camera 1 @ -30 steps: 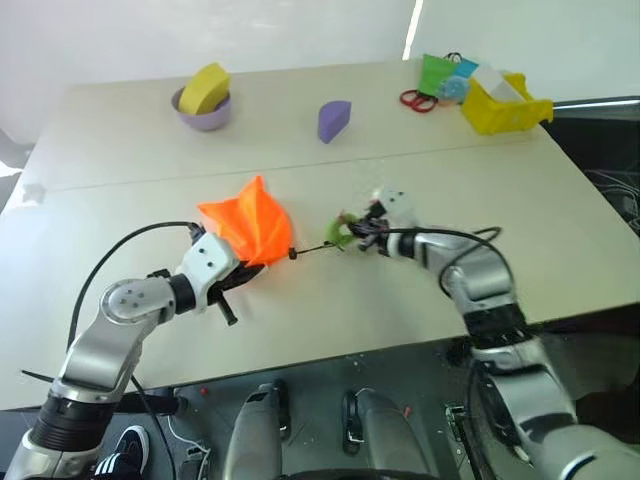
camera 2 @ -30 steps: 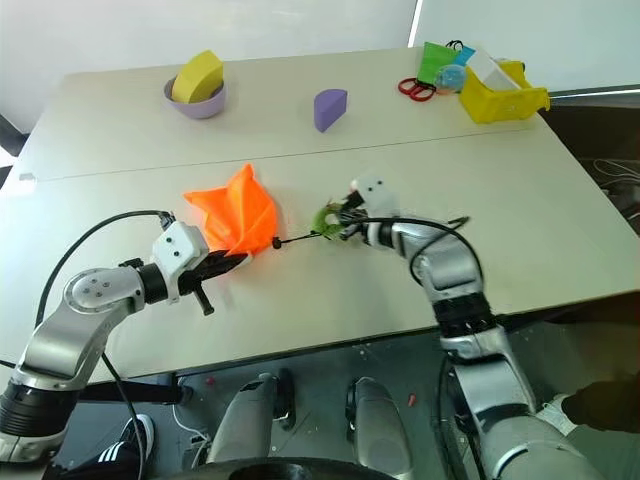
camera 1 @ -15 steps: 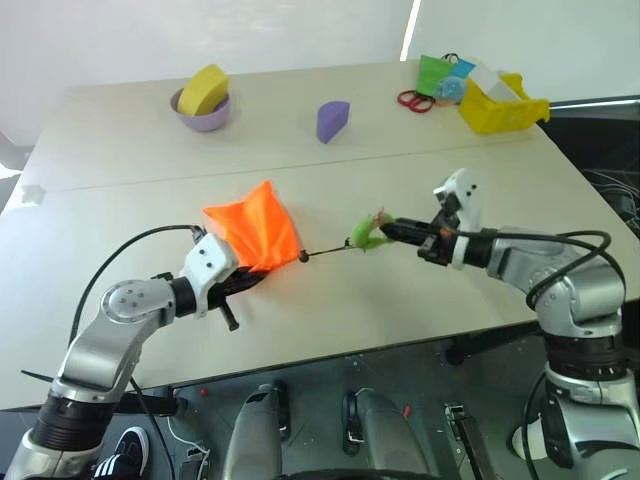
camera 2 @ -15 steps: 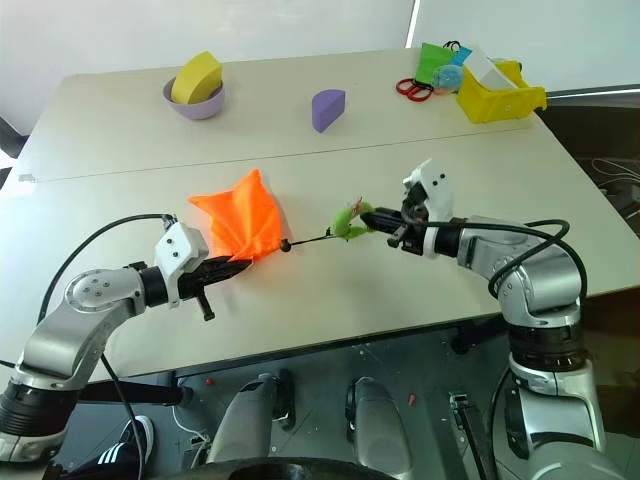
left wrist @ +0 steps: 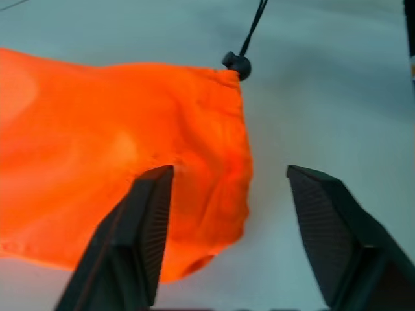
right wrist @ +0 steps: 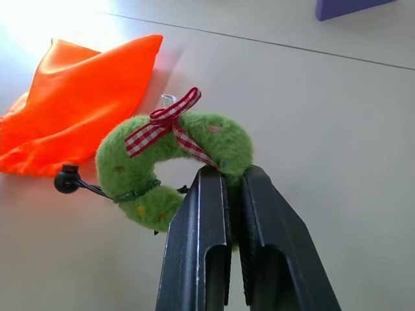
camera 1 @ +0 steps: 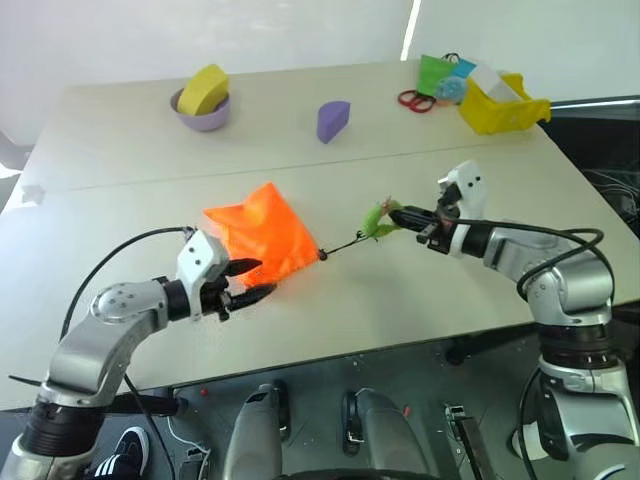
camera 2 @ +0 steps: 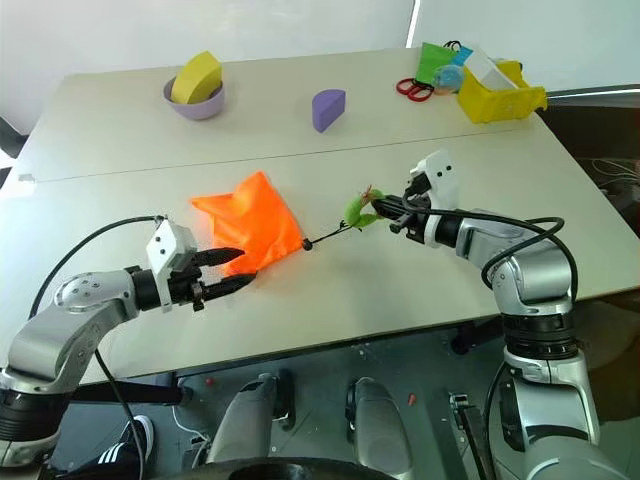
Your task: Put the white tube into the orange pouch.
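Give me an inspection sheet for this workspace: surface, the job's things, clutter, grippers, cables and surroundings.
Surface: pale table, a seam across it.
Job's things: orange pouch lying flat; its dark cord runs to a fuzzy green ring. White tube: nothing seen.
Clutter: purple bowl with a yellow block, purple wedge, red scissors, green bag, yellow bin holding a white carton.
Grippers: left gripper open at the pouch's edge; right gripper shut on the green ring, held off the table.
Cables: black cables on both arms.
Surroundings: white wall behind the table.
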Controlling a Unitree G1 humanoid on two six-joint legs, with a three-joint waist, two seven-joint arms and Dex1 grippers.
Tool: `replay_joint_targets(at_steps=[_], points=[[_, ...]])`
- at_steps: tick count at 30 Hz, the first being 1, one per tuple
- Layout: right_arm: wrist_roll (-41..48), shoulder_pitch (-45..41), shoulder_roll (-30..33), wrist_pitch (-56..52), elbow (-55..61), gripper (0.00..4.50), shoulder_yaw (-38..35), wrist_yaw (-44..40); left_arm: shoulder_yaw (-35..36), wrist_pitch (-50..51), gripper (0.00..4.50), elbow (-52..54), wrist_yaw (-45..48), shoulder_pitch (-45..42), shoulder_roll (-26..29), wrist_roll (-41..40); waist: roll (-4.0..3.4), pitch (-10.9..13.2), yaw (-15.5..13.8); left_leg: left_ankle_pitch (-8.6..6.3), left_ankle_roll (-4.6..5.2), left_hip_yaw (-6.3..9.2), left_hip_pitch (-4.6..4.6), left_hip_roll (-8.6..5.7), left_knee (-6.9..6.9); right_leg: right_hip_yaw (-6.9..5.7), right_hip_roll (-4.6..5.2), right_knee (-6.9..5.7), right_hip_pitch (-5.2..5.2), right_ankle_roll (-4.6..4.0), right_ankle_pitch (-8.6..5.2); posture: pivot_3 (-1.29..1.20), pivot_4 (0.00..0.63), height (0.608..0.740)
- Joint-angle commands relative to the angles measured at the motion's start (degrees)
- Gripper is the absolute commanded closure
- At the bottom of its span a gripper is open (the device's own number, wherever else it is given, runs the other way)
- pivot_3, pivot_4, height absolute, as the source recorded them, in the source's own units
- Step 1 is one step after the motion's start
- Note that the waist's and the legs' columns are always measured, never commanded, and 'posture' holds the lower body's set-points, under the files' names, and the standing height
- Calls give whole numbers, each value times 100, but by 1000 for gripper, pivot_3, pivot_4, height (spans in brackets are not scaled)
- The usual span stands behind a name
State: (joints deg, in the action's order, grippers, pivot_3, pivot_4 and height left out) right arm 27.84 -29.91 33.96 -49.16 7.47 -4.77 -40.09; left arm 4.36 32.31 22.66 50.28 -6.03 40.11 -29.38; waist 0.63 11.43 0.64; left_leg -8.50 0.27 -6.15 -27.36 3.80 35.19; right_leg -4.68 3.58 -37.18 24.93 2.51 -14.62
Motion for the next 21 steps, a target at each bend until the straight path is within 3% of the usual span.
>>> replay_joint_targets(at_steps=[1, 10, 17, 21], points=[[377, 5, 228, 46, 387, 4500, -344, -339, 659, 163, 1673, 245, 268, 104, 176, -666, 0, 0, -2, 0, 0, 1, 0, 0, 0, 0, 1, 0, 0, -1, 0, 0, 150, 740], [1972, -15, 458, -912, 834, 4500, -1082, -767, 1142, -176, 1673, -237, 637, 535, 316, -812, 0, 0, 0, -1, -1, 3, 0, 1, -4, 8, 4, 8, 3, -4, 0, 0, 150, 740], [1225, 103, 414, -280, 759, 4500, -401, -499, 446, -763, 1673, -228, 307, -204, -264, -381, 0, -1, -9, -3, -2, 3, -3, 0, -10, 7, 11, 32, 20, -21, 13, 0, 150, 740], [1099, 40, 295, -69, 607, 4500, -363, -351, -403, -1590, 1673, -415, 108, -731, -718, 532, 1, -1, -6, -4, 2, -7, -4, -1, -7, 8, 13, 36, -4, -14, 22, 0, 150, 740]])
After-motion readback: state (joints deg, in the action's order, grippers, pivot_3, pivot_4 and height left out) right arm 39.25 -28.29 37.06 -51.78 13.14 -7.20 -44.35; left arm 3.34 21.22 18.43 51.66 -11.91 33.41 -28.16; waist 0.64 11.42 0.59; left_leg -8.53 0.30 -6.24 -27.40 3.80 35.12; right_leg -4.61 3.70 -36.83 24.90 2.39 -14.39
